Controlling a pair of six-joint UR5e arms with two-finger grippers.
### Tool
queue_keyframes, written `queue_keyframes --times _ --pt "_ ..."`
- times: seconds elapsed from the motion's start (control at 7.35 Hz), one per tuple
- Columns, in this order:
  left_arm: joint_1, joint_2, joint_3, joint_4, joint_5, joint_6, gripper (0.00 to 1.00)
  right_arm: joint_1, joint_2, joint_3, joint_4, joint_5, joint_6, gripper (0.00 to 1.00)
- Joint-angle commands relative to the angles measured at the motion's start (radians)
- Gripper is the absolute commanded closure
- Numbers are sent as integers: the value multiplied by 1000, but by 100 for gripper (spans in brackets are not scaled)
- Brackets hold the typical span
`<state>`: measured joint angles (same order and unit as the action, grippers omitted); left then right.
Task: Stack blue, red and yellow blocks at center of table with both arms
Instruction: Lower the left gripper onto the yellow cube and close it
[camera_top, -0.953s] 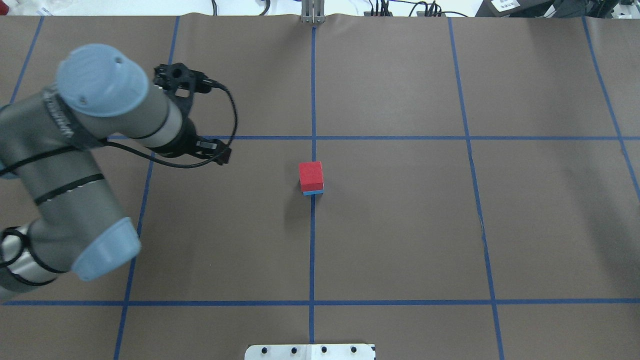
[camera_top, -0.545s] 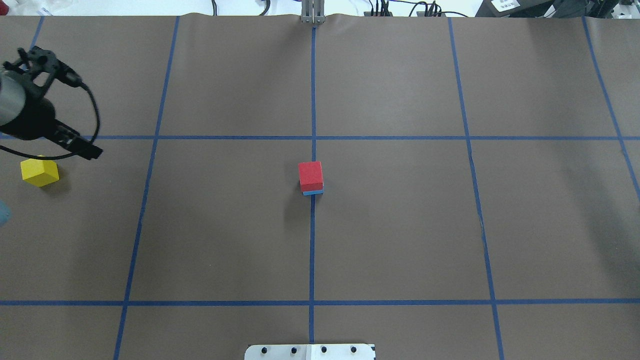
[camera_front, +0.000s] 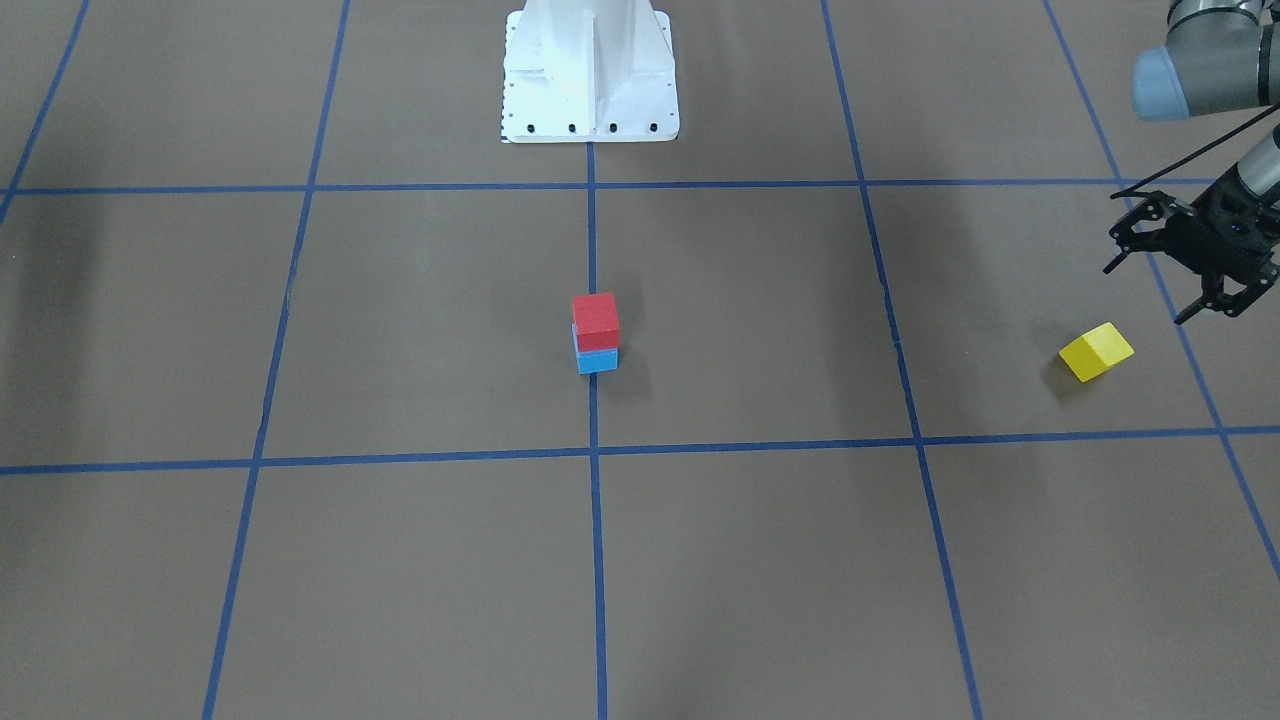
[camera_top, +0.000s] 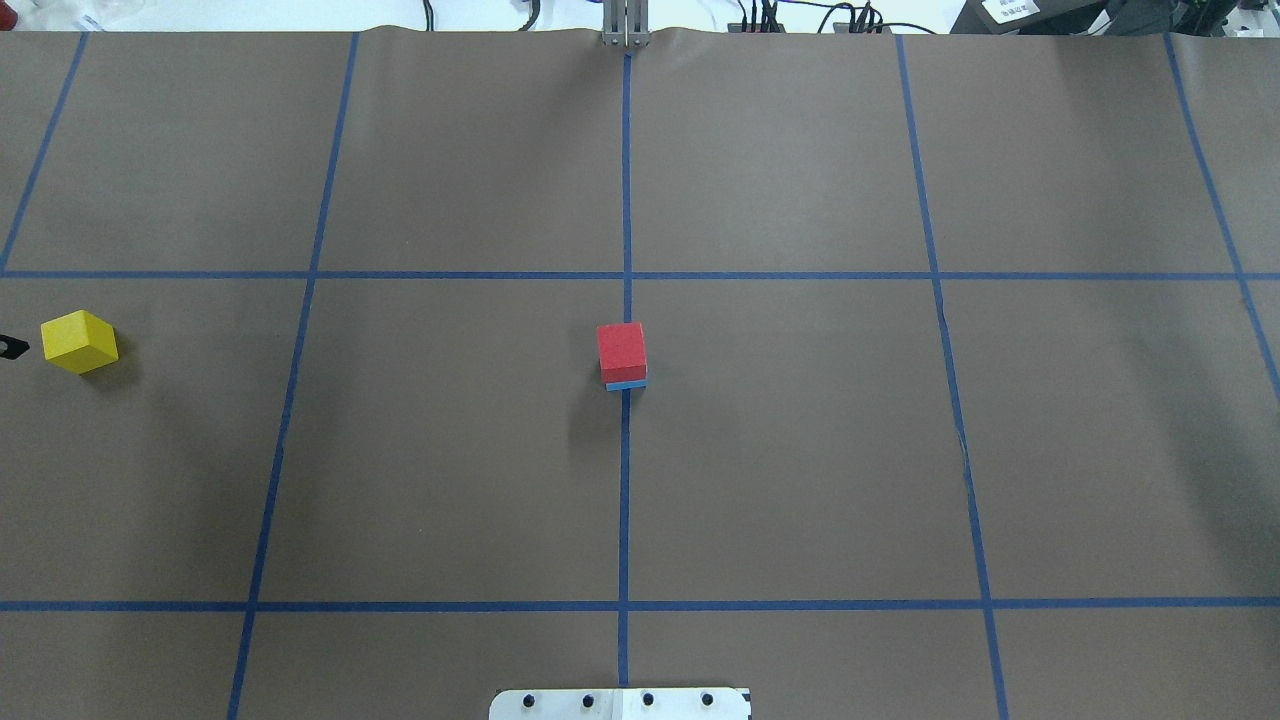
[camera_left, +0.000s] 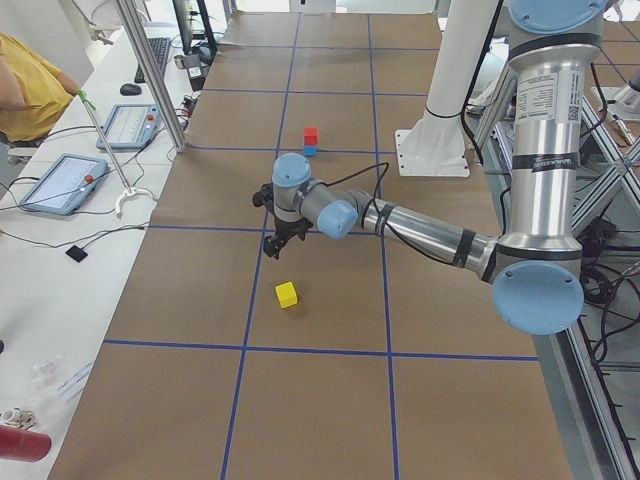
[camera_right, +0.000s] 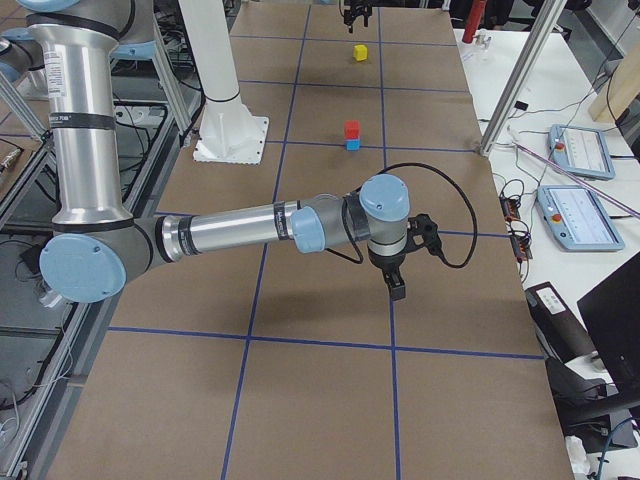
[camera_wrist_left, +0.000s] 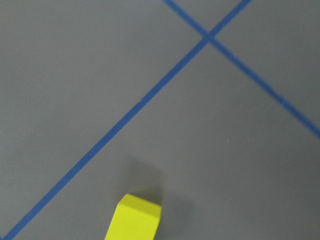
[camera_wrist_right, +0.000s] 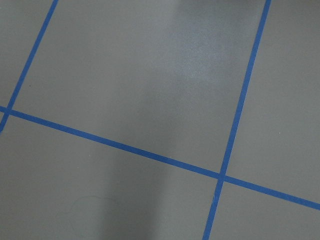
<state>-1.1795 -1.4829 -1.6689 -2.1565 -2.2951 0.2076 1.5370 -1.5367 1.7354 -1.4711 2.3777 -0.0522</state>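
With red block (camera_front: 595, 316) on blue block (camera_front: 597, 360) at centre, we judge the left gripper (camera_front: 1144, 295), wide open and empty, must next align over the yellow block (camera_front: 1096, 351) and descend

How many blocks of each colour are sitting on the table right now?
Red block: 1
Blue block: 1
Yellow block: 1
Total: 3 blocks

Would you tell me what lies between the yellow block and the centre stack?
In the overhead view, only bare table cover and one blue tape line separate the yellow block from the red-on-blue stack.
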Motion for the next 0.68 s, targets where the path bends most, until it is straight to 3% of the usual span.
queue_keyframes --times 0.0,0.54 --pt "8 -13 136 -236 -6 -160 1 0 1 1 0 0 -2 0" --pt "44 -131 263 -252 0 -177 1 0 1 1 0 0 -2 0"
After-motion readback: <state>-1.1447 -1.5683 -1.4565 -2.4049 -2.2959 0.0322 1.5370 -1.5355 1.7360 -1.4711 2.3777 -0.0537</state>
